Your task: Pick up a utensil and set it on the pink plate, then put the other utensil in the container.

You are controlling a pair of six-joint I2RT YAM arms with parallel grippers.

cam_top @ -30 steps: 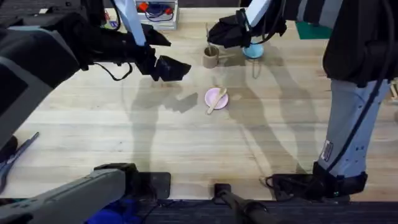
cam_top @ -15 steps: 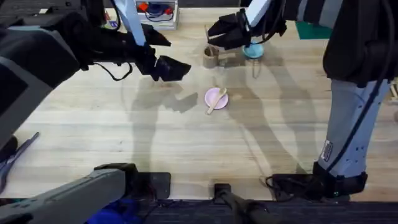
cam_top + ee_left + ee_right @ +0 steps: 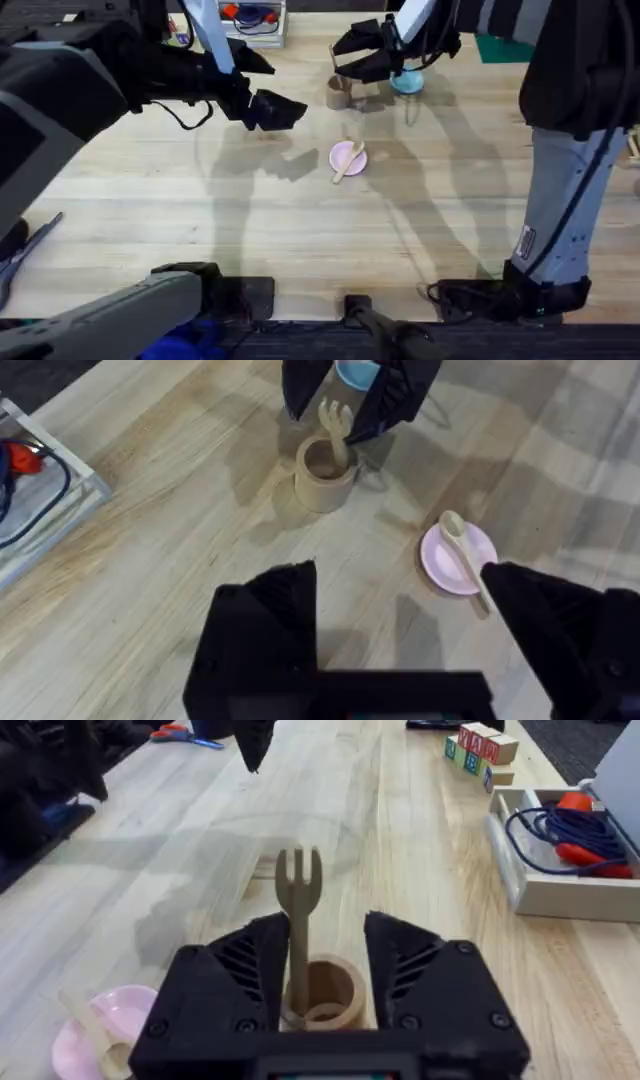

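Overhead: the spoon lies across the pink plate, just nearer the bases than the cup. The right end effector hangs over the cup; it sits just as far from the plate as a second ago.

Left wrist: the fork stands in the cup, tines up. The left end effector is spread, holding nothing.

Right wrist: the right end effector is spread around the fork. Withdrawing off-line could snag the handle and tip the cup.
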